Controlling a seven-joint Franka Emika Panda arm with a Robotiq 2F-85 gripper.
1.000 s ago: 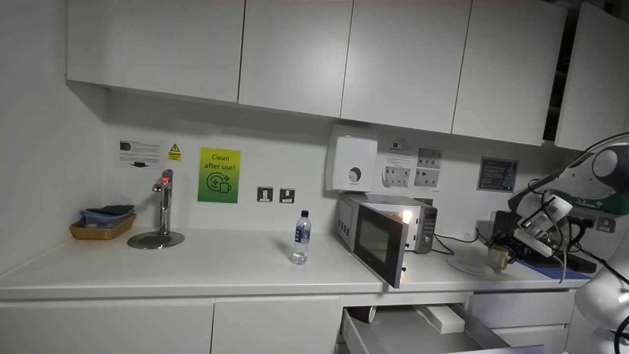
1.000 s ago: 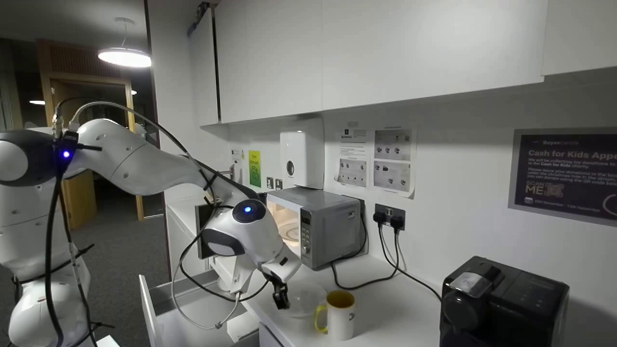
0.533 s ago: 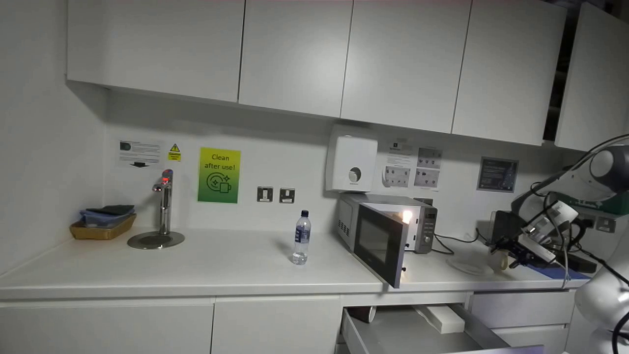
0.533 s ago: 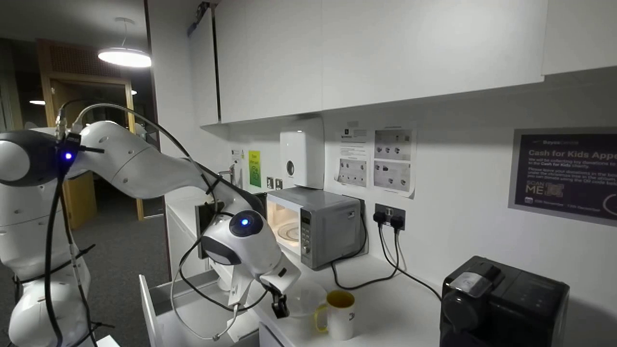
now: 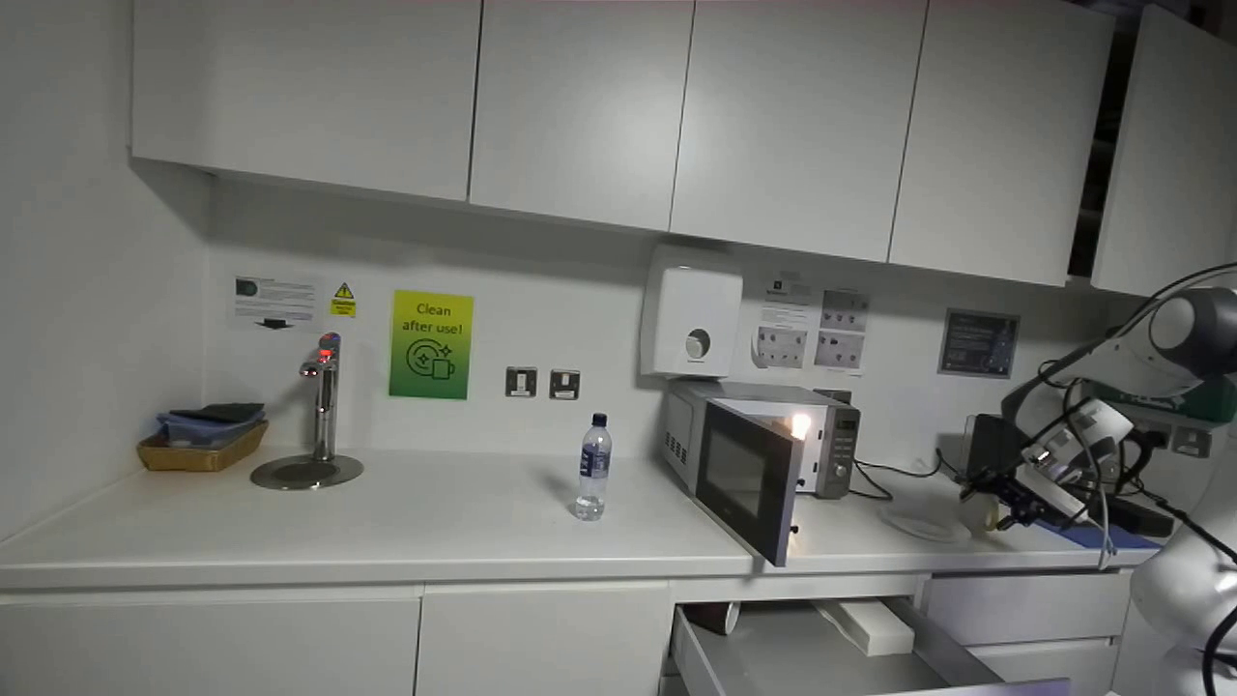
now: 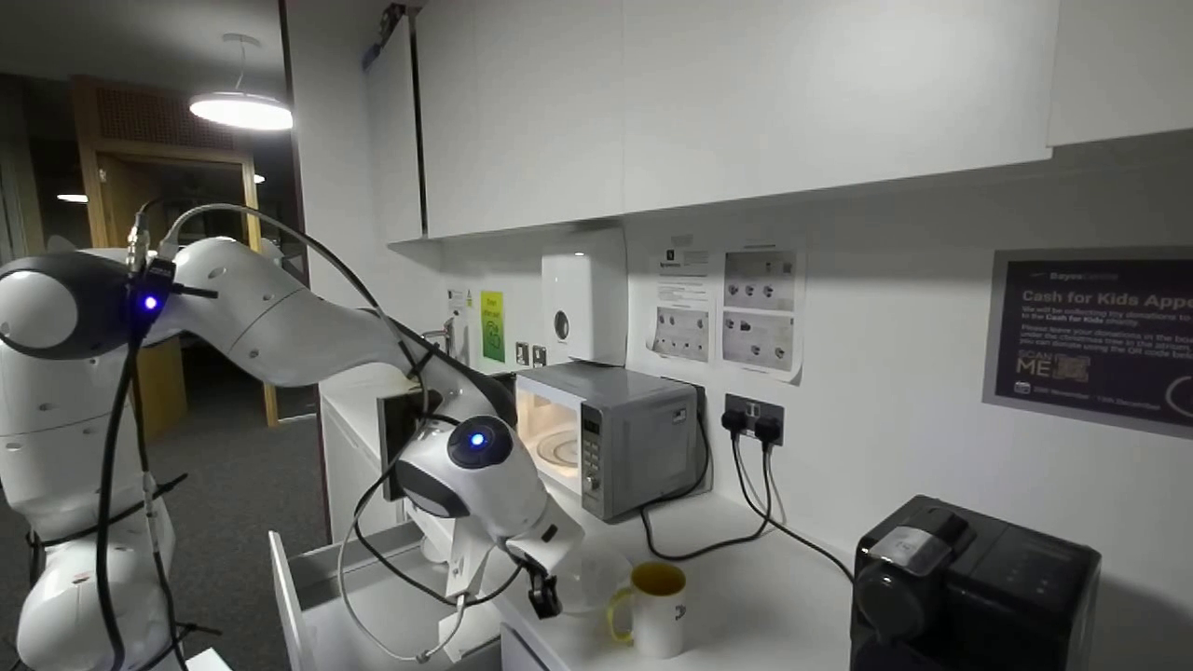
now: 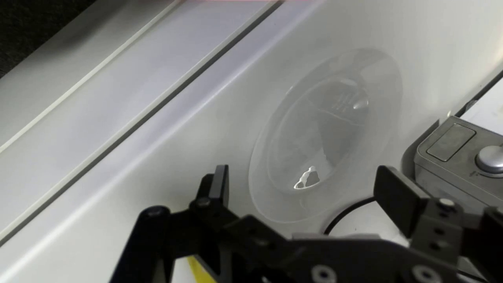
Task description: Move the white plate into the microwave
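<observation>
In the wrist view the black two-fingered gripper (image 7: 301,173) is cut off by the bottom edge — the boxy silver-grey microwave (image 7: 458,160) by the right. In an exterior view the white robot arm (image 6: 494,485) hides part of the round translucent plate (image 6: 601,580) — and print on the white paper notices (image 6: 682,296) is too small to read.

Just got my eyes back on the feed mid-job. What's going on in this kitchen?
A Franka arm has its hand open near the white plate, holding nothing. The plate rests on the counter, near a yellow-handled white mug. The microwave has its door swung open and its light on, but the plate is not inside yet. Below it, a drawer is pulled out.
</observation>
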